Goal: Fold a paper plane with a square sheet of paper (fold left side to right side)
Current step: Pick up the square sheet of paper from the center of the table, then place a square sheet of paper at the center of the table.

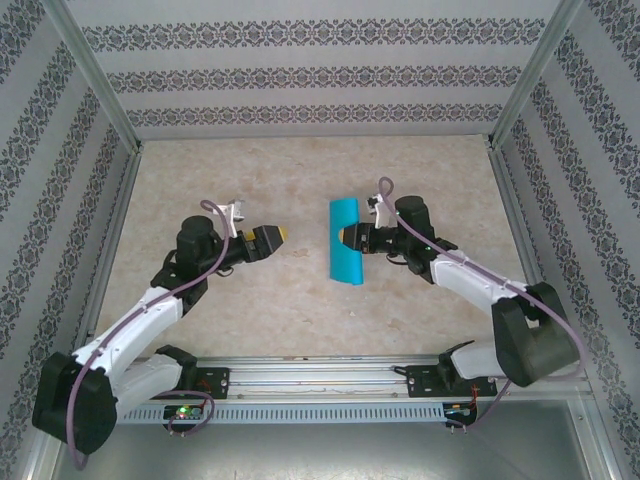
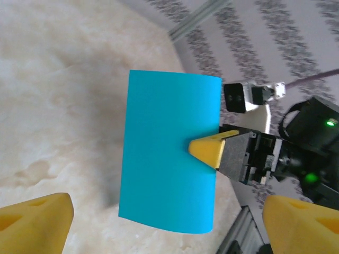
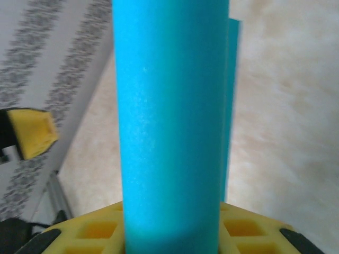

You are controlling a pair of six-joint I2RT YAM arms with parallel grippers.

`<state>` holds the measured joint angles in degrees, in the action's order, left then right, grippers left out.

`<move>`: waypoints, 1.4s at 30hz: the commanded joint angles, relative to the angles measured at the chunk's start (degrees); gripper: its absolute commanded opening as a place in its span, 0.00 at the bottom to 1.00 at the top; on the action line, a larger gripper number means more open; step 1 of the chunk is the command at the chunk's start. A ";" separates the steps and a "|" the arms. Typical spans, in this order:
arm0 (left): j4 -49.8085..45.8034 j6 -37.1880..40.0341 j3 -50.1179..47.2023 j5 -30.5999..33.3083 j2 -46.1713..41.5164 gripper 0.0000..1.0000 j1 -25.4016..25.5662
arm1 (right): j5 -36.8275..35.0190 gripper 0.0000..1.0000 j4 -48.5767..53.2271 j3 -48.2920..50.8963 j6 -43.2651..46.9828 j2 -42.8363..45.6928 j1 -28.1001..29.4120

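Observation:
The square sheet of paper [image 1: 347,240] is teal-blue and bent over into a loose, rounded fold, standing off the table. My right gripper [image 1: 353,238] is closing on its right side. In the left wrist view the paper [image 2: 167,159] shows as a tall rectangle with one yellow right fingertip [image 2: 211,148] pressed against its right edge. In the right wrist view the curved fold [image 3: 169,121] rises straight up from the right gripper [image 3: 169,239]. My left gripper [image 1: 276,237] is open and holds nothing, a short way left of the paper. Its fingertips [image 2: 37,222] frame the sheet from a distance.
The beige marbled tabletop [image 1: 300,180] is walled in by patterned panels [image 1: 300,75] and metal posts. A metal rail [image 1: 320,385] runs along the near edge by the arm bases.

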<state>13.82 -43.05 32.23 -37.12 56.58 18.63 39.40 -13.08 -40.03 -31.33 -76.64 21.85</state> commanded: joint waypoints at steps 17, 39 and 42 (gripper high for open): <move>18.45 -2.54 7.74 -20.80 5.58 0.95 -0.50 | 15.61 0.30 -17.64 -2.71 -11.34 14.77 2.26; 18.45 -2.67 9.40 -19.26 9.28 0.14 4.04 | 8.86 0.38 -14.78 -3.05 -8.33 10.69 4.83; 16.06 -2.05 8.96 -17.93 9.18 0.00 4.06 | 7.82 0.45 -12.20 -2.45 -7.15 11.65 3.98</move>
<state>32.01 -46.48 40.38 -56.31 66.50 22.17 48.71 -27.09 -43.35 -40.77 -66.67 26.72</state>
